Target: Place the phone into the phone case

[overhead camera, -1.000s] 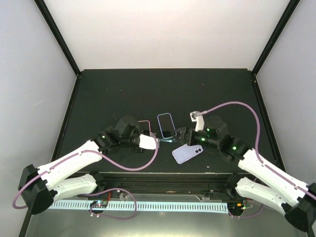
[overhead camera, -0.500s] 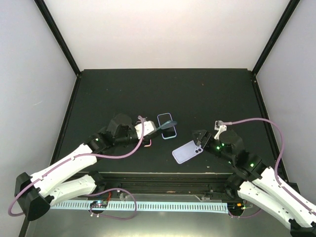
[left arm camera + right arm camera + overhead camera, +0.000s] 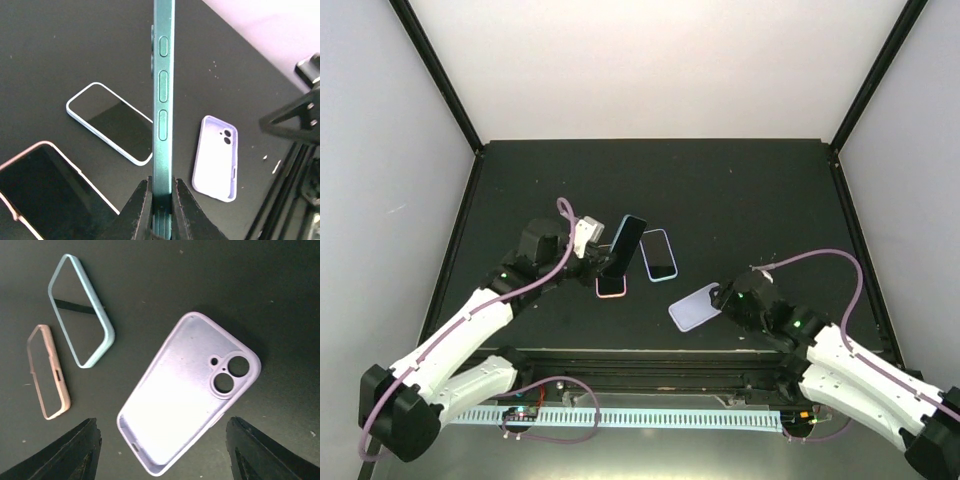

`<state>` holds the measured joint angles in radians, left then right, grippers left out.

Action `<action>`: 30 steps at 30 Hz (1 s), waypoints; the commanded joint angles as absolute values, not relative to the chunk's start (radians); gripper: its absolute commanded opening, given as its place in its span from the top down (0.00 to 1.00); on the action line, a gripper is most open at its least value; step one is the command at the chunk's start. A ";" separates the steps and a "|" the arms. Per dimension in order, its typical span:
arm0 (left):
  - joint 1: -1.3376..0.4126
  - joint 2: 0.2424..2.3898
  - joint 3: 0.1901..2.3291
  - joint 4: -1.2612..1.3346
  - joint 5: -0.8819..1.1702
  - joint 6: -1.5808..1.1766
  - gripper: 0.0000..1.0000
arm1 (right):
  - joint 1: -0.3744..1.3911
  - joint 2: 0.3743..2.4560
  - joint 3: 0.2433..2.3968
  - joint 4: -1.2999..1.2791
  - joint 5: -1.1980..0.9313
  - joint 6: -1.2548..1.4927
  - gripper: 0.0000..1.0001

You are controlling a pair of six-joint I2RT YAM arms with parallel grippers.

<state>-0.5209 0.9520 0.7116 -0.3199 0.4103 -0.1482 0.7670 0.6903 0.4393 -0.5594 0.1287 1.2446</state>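
A slim teal-green smartphone [image 3: 163,100] stands on edge in the left gripper [image 3: 161,190], whose two black fingers [image 3: 137,210] are pressed against its flat faces at the lower end. The left wrist camera shows the phone's side buttons facing the lens. From the top external camera the same phone [image 3: 627,240] is raised off the matte black counter [image 3: 720,190] and tilted, with its dark screen showing. It sits at the tip of the left gripper [image 3: 610,262], over the left-centre of the surface. The pale lavender-purple phone case [image 3: 187,390] lies flat on the counter, well apart from the phone. Its paler inside faces up and its round camera cut-outs sit in one corner. The right gripper [image 3: 162,440] hangs above the case with its fingers [image 3: 75,450] spread wide to either side of the case's lower end, holding nothing. In the overhead view the case [image 3: 698,306] rests near the front edge, right of centre, with the right gripper [image 3: 728,297] at its right-hand end. Two other handsets lie screen-up between the arms. A light blue-rimmed phone [image 3: 658,254] is near the middle, and a pink-rimmed phone [image 3: 610,285] is just to its left, below the lifted teal one. From the left wrist the case [image 3: 216,157] appears to the right of the held phone's edge. The blue-rimmed phone [image 3: 112,122] and the pink-rimmed phone [image 3: 45,190] appear to its left.
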 commanded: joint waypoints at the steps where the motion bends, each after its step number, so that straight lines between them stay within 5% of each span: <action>1: -0.456 0.916 0.664 -0.209 0.607 -0.346 0.98 | 0.767 0.750 0.409 -0.454 0.130 1.251 0.31; 15: -0.448 0.939 0.603 -0.225 0.729 -0.407 0.98 | 0.768 0.901 0.322 -0.335 0.186 1.344 0.25; 30: -0.449 0.937 0.494 -0.158 0.754 -0.460 0.98 | 0.754 1.086 0.344 -0.113 0.183 1.127 0.24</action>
